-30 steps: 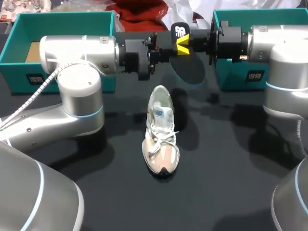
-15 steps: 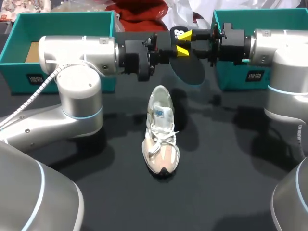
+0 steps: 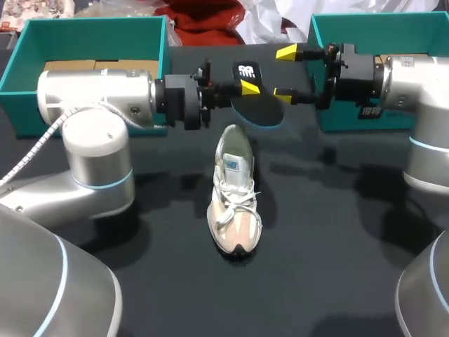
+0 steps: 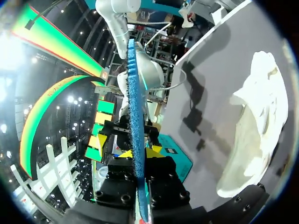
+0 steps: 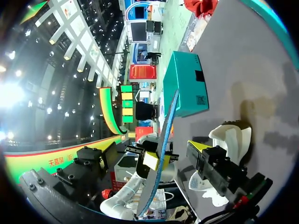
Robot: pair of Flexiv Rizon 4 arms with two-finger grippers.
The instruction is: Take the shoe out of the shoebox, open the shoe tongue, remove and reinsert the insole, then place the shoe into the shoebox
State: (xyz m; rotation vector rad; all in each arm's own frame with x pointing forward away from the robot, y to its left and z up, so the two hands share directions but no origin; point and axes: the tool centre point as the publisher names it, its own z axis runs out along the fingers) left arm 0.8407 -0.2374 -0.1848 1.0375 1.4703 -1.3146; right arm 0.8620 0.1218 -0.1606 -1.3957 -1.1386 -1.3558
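A black insole with a blue edge hangs in the air above the heel of the white shoe. My left gripper is shut on it; in the left wrist view the insole stands edge-on between the yellow tips of that gripper. My right gripper is open just right of the insole, its fingers wide apart and clear of it. In the right wrist view the insole stands ahead of the right gripper, with the shoe beside it. The shoe lies upright mid-table, toe towards me.
A teal shoebox stands at the back left behind my left arm. A second teal box stands at the back right behind my right arm. Dark tabletop lies bare around the shoe and towards the front.
My right gripper opened, let go of the insole and drew back to the right. My left arm, still gripping the insole, shifted left and lowered it slightly towards the shoe.
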